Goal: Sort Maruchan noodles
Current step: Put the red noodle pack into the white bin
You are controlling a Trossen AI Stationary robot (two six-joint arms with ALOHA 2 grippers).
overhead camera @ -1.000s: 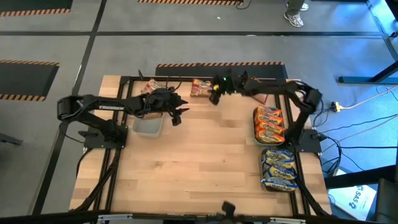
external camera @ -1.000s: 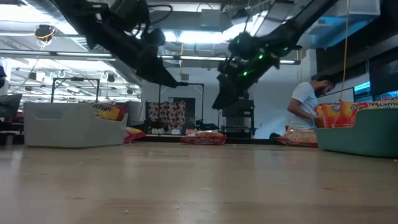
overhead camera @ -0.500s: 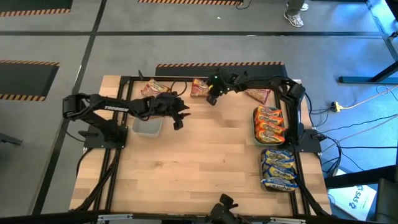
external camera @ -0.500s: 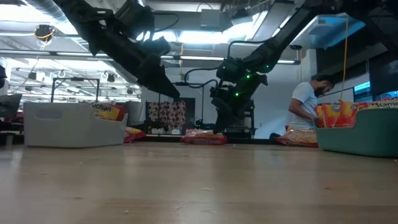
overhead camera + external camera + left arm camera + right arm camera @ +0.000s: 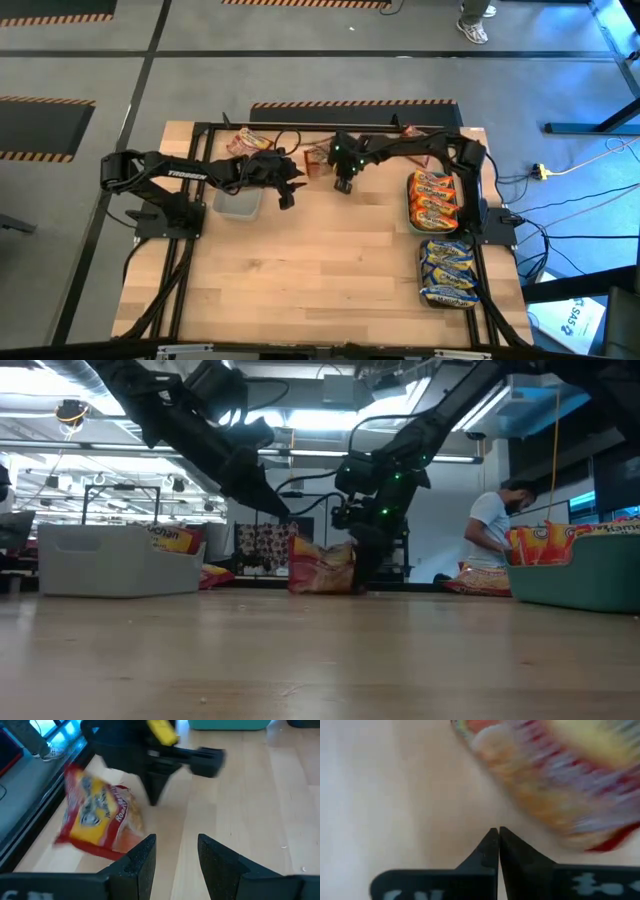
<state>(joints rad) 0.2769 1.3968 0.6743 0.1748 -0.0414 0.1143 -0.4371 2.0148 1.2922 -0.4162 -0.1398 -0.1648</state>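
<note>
The right tool, fingers pressed together and empty, sits low just beside a tipped-up maroon-and-yellow noodle packet near the surface's far edge, while the left tool hovers nearby, half open and empty.

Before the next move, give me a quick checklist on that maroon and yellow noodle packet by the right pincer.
1. Right pincer closed: ok, its fingers meet.
2. Maroon-and-yellow packet gripped: not ok, nothing shows between the fingers; the packet sits beside them.
3. Packet lying flat: not ok, the low view shows it tipped up off the table.
4. Left pincer out of the way: ok, open and empty, apart from the packet, near the grey tray.
5. Room in the teal tray: cannot tell; orange packets already fill what shows.
</note>
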